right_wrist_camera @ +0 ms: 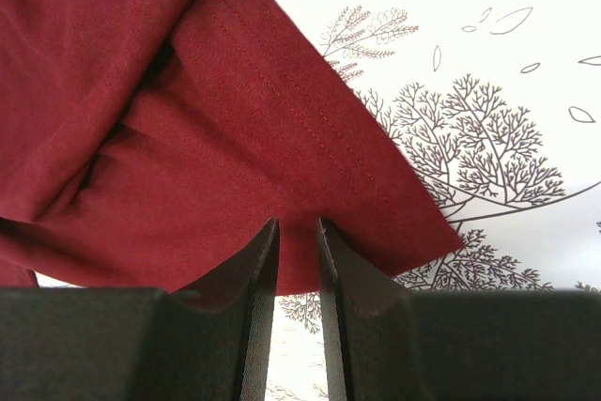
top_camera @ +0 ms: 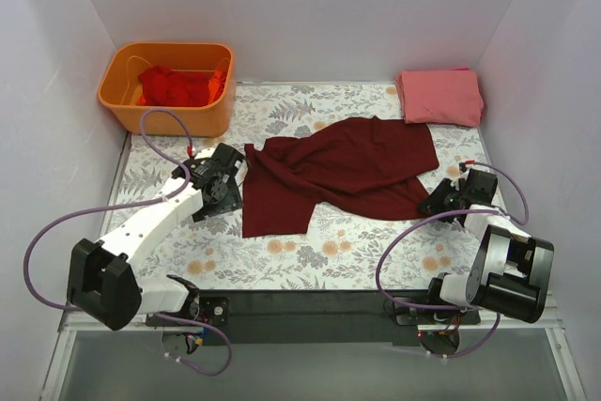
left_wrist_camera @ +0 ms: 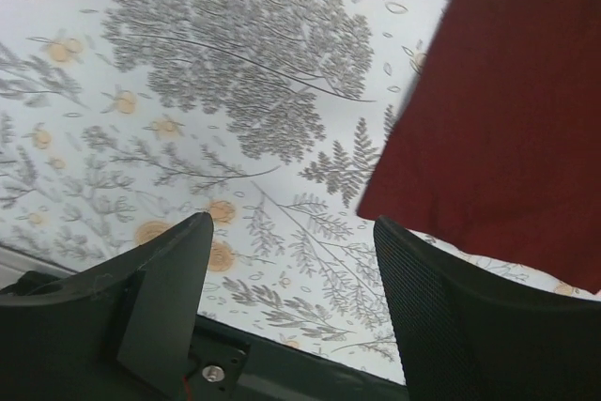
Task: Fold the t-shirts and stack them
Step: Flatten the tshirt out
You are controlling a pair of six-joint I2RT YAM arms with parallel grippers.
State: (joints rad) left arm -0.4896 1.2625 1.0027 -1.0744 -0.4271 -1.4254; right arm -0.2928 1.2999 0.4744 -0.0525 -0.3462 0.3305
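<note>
A dark maroon t-shirt (top_camera: pixel 347 171) lies spread and rumpled across the middle of the floral table. My left gripper (top_camera: pixel 232 183) is open and empty just left of the shirt's left edge; in the left wrist view (left_wrist_camera: pixel 291 260) the maroon cloth (left_wrist_camera: pixel 507 119) lies to its right, apart from the fingers. My right gripper (top_camera: pixel 434 200) is at the shirt's right lower corner, its jaws nearly together on the hem (right_wrist_camera: pixel 296 227) of the maroon cloth (right_wrist_camera: pixel 188 119). A salmon-pink t-shirt (top_camera: pixel 439 96) lies folded at the back right. Red t-shirts (top_camera: pixel 174 86) are bunched in the bin.
An orange plastic bin (top_camera: pixel 117 105) stands at the back left corner. White walls close the table on the left, back and right. A dark strip (top_camera: pixel 310 305) runs along the near edge between the arm bases.
</note>
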